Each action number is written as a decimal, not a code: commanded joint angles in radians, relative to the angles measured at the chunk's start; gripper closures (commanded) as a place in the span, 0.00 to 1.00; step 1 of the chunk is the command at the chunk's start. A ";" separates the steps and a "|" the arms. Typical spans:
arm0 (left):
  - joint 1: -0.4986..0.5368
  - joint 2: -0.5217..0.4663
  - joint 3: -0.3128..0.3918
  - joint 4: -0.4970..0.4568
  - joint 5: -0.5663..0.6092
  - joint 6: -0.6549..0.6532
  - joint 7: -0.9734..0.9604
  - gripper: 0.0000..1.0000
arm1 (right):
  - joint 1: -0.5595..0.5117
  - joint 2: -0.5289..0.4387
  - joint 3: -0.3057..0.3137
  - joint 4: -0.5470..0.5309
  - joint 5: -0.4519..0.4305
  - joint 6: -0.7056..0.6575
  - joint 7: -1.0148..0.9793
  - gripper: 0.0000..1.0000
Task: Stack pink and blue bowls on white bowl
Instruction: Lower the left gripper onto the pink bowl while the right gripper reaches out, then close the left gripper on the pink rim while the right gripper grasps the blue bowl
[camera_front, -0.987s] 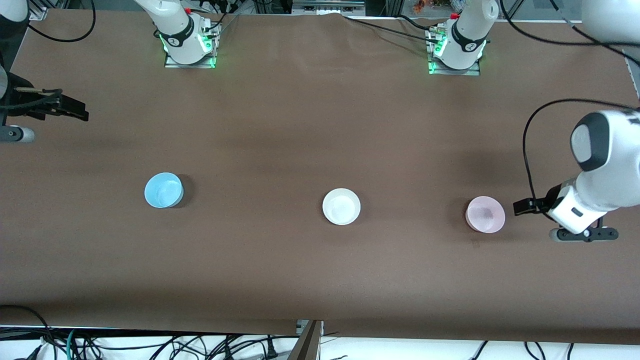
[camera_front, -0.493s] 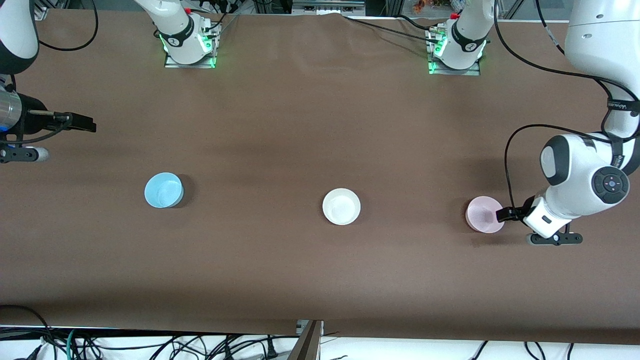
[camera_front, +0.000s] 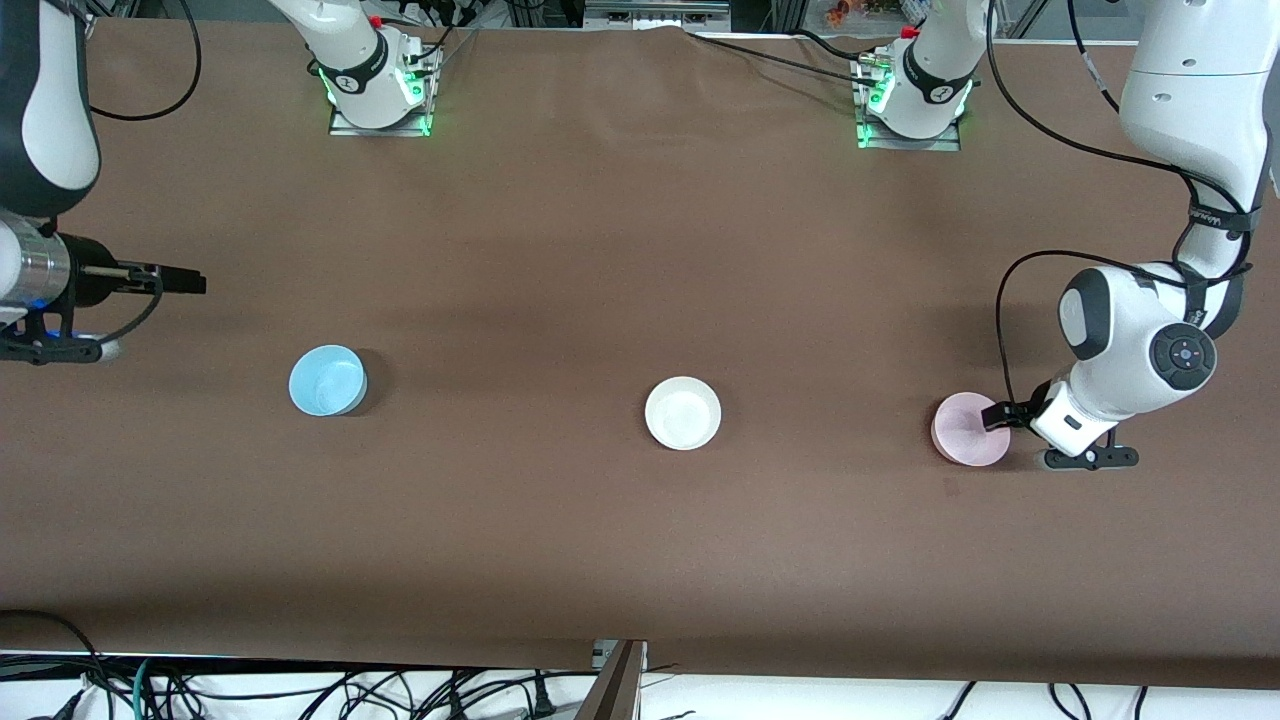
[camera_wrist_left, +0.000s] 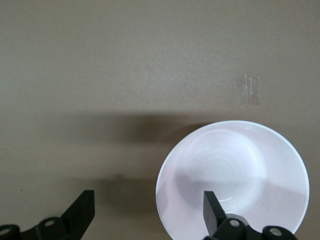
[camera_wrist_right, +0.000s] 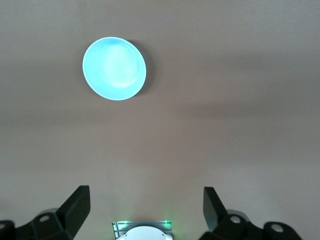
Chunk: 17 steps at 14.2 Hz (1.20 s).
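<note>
Three bowls stand in a row across the table. The pale pink bowl (camera_front: 962, 432) (camera_wrist_left: 235, 175) is at the left arm's end, the white bowl (camera_front: 683, 413) in the middle, and the light blue bowl (camera_front: 327, 380) (camera_wrist_right: 114, 68) toward the right arm's end. My left gripper (camera_front: 998, 419) (camera_wrist_left: 148, 196) is open and low at the pink bowl's rim. One finger (camera_wrist_left: 214, 212) is over the bowl's inside and the other is outside it, over the table. My right gripper (camera_front: 188, 283) (camera_wrist_right: 146, 191) is open with nothing in it, up over bare table at the right arm's end, apart from the blue bowl.
The two arm bases (camera_front: 380, 95) (camera_front: 910, 100) with green lights stand along the table's edge farthest from the front camera. Cables hang past the table's near edge (camera_front: 640, 665). A faint square mark (camera_wrist_left: 247, 90) lies on the brown cloth close to the pink bowl.
My left gripper has swung in from beside the pink bowl and now straddles its rim. My right gripper has drifted a little toward the blue bowl. The bowls have not moved.
</note>
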 joint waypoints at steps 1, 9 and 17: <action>0.004 -0.014 -0.005 -0.019 0.020 0.017 0.016 0.20 | -0.010 0.067 0.008 0.012 0.017 0.052 -0.017 0.00; 0.003 -0.020 -0.011 -0.031 0.020 0.002 0.016 0.47 | -0.015 0.176 0.008 -0.075 0.017 0.244 -0.043 0.00; -0.006 -0.025 -0.013 -0.029 0.020 -0.029 0.015 0.72 | -0.032 0.216 0.006 -0.166 0.022 0.428 -0.042 0.00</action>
